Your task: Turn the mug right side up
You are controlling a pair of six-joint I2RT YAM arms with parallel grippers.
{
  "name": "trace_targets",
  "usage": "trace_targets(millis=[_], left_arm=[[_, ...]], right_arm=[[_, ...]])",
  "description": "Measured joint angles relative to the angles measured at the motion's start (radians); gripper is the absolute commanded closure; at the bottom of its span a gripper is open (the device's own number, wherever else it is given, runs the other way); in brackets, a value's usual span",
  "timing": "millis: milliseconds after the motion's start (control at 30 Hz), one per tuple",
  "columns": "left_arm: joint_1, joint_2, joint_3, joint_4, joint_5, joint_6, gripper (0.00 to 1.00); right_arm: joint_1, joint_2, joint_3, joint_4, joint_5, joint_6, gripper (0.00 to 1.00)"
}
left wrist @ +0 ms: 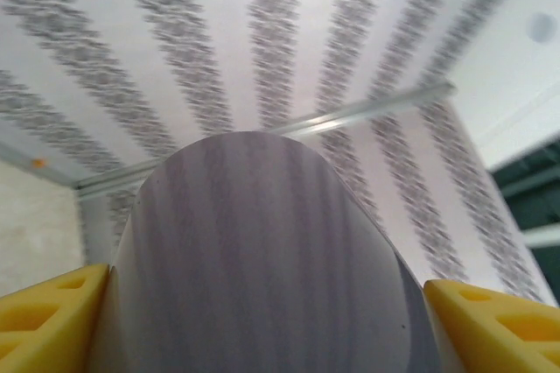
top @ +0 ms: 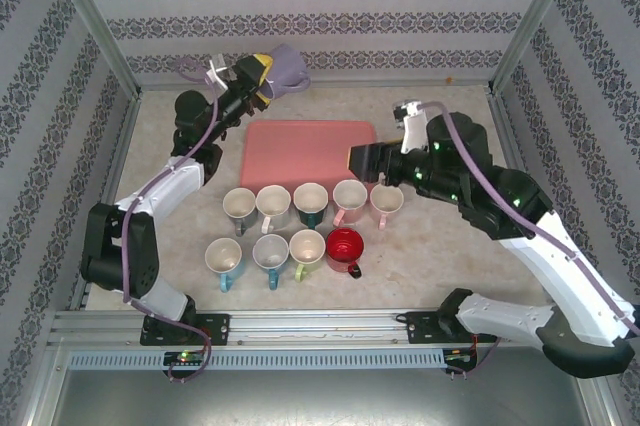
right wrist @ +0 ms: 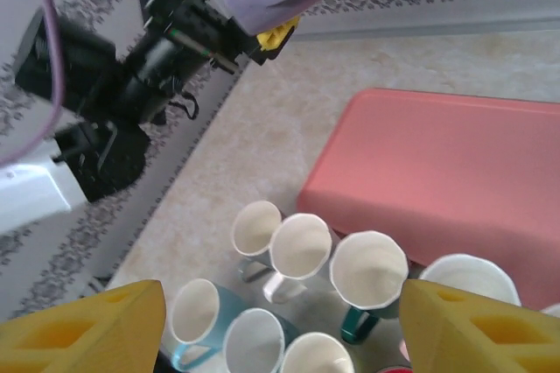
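- My left claw is clamped on the mug, held aloft at the upper left of the top view.
- My right claw hangs open above the other mugs.
- Step in hand, I judge: reorienting. Next: bring the claws together, then pass the mug to the right one.

No lettering can be read; wallpaper marks seem purely ornamental
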Motion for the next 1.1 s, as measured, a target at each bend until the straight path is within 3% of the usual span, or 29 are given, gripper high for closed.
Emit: trace_targets(millis=[233, 500, 867, 1100], left_arm=[[-0.072, -0.087, -0.083, 0.188, 0.089, -0.001, 0.53], [-0.138, -0.106, -0.118, 0.237, 0.179, 0.002, 0.55], [-0.159, -0.106, -0.118, 0.238, 0.219, 0.008, 0.58], [-0.161, -0.105, -0.109, 0.24, 0.207, 0.014, 0.55]], right_arm=[[-0.185, 0.035, -0.015, 0.173, -0.304, 0.16, 0.22], [-0.209, 0.185, -0.003, 0.283, -0.567, 0.264, 0.23], [-0.206, 0.235, -0.003, 0.353, -0.681, 0.356, 0.49], [-0.206, 0.254, -0.021, 0.389, -0.706, 0.417, 0.79]])
